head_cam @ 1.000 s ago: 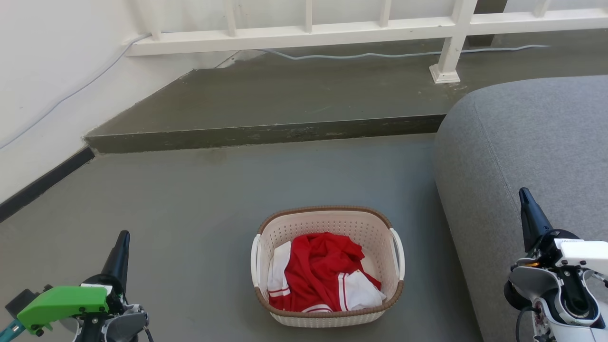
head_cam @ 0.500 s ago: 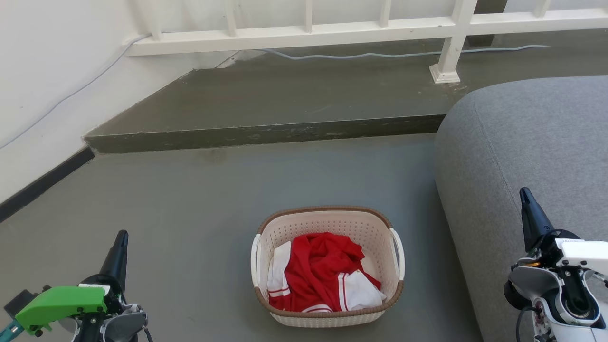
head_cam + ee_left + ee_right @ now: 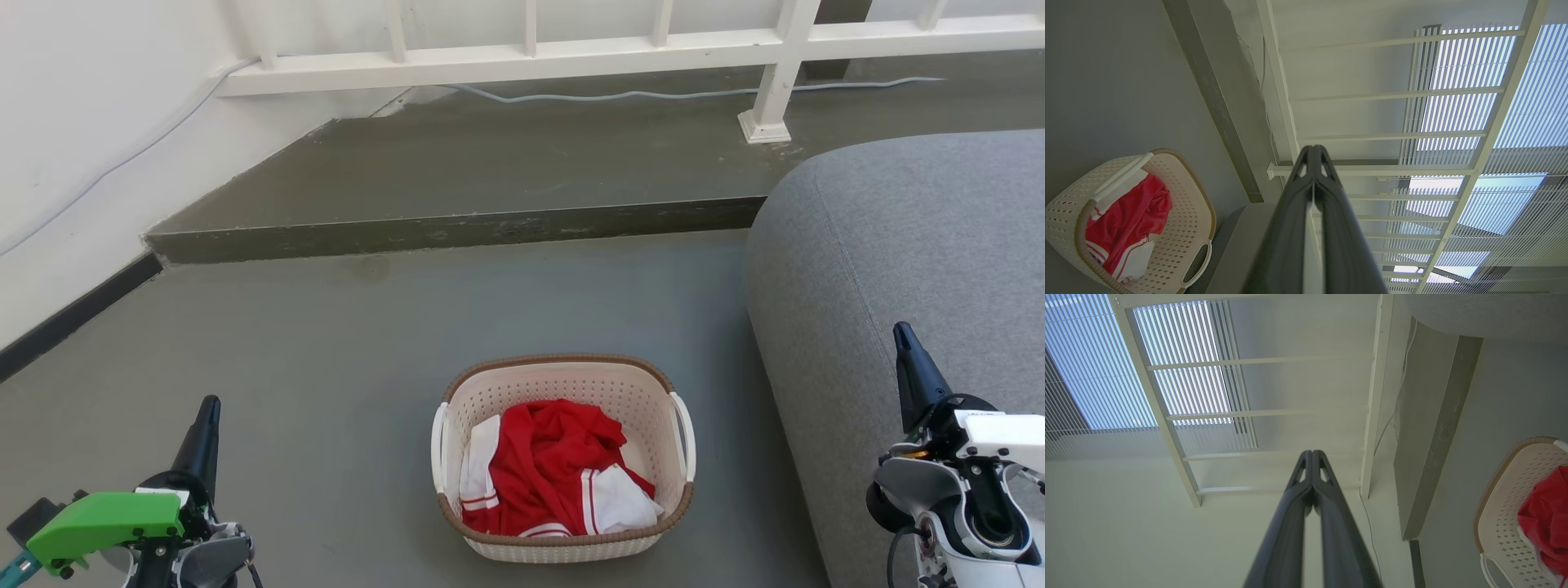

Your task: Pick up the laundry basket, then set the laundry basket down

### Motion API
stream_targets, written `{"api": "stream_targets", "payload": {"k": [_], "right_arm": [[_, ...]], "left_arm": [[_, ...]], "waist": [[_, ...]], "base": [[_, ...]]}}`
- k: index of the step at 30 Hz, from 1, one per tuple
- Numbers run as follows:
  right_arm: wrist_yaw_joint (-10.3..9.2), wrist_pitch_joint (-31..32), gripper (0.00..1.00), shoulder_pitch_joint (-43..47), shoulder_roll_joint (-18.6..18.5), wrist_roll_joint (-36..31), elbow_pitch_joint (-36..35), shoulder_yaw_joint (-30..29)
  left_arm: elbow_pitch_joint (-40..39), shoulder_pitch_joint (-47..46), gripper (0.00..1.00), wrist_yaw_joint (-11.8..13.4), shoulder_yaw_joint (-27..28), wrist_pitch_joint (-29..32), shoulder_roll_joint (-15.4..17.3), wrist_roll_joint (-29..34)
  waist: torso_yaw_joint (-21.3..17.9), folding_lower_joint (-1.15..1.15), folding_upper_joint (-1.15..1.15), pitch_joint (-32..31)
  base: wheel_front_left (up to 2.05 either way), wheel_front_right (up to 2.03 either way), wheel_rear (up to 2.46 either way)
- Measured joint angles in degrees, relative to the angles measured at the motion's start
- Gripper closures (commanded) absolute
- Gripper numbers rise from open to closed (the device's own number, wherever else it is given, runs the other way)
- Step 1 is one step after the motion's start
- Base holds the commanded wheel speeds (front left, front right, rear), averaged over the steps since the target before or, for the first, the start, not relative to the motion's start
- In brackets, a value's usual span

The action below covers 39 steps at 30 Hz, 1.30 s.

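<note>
Now, laundry basket [image 3: 563, 382] down on the floor [image 3: 326, 367], both grippers clear of it.
The basket sits upright just beside the grey sofa [image 3: 898, 245], red and white clothes [image 3: 555, 469] heaped inside; the left gripper [image 3: 211, 408] hangs well off to its left, jaws pressed together, tips meeting in the left wrist view; the right gripper [image 3: 900, 335] hovers over the sofa's edge, well off to the right, jaws likewise pressed together; neither touches a handle [image 3: 684, 437]; a low step [image 3: 457, 229] and a white railing [image 3: 531, 57] run behind.
</note>
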Motion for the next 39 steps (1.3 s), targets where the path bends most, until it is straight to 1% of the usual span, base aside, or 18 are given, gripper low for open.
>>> {"api": "stream_targets", "payload": {"k": [39], "right_arm": [[0.00, 0.0, 1.00, 0.0, 0.0, 0.0, -0.2, 0.0]], "left_arm": [[-0.1, 0.0, 1.00, 0.0, 0.0, 0.0, 0.0, 0.0]], "waist": [[0.0, 0.00, 0.00, 0.0]], "base": [[0.00, 0.00, 0.00]]}}
